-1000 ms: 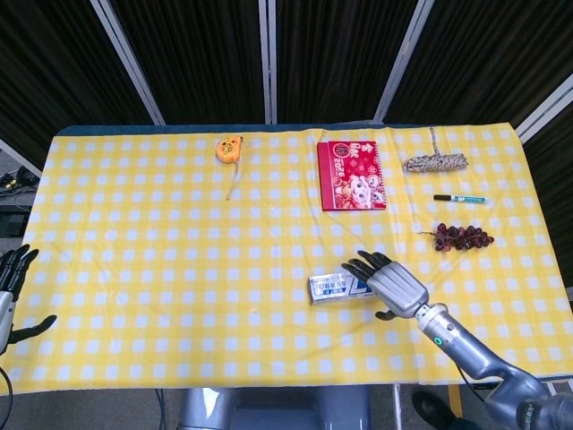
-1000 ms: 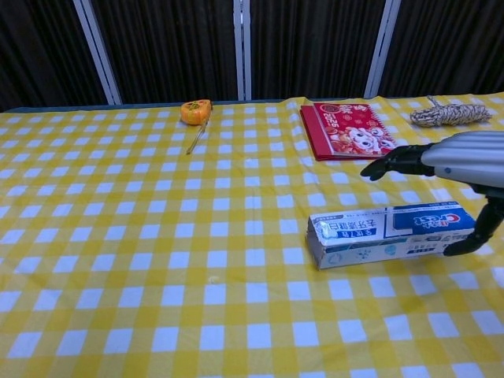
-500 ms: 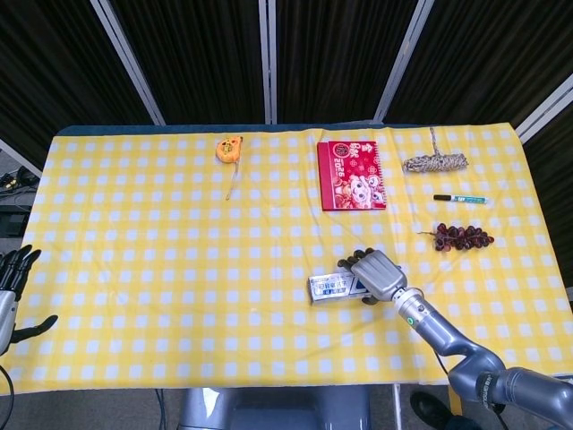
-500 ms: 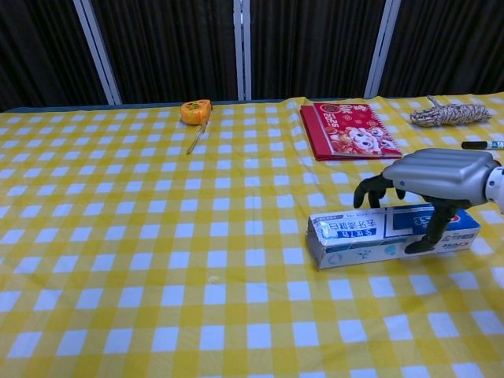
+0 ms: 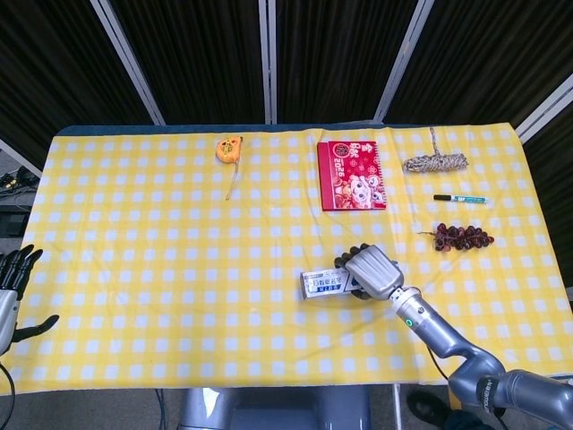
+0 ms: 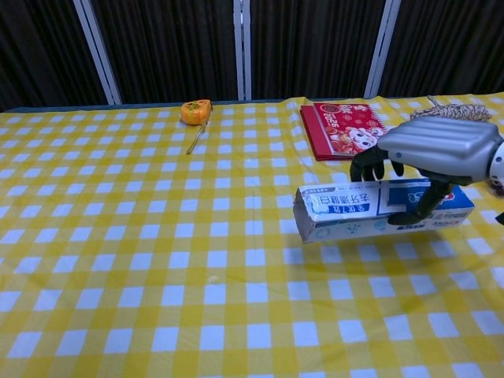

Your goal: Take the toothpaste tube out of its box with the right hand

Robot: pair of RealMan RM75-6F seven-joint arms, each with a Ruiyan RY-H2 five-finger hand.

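Note:
The white and blue toothpaste box (image 6: 362, 209) hangs lengthwise above the yellow checked cloth, its left end facing the table's middle. My right hand (image 6: 431, 161) grips it from above at its right part, fingers wrapped over the far side and thumb on the near side. In the head view the box (image 5: 324, 284) shows just left of the right hand (image 5: 372, 270). The tube itself is hidden inside the box. My left hand (image 5: 11, 291) stays at the table's left edge, fingers spread, holding nothing.
A red booklet (image 5: 351, 174) lies behind the box. An orange tape measure (image 5: 229, 149) sits at the back left. A rope coil (image 5: 434, 162), a marker pen (image 5: 459, 198) and dark grapes (image 5: 463, 236) lie at the right.
My right hand came down onto the box, closed around it and lifted it off the cloth, shifting it slightly left. The left hand has not moved.

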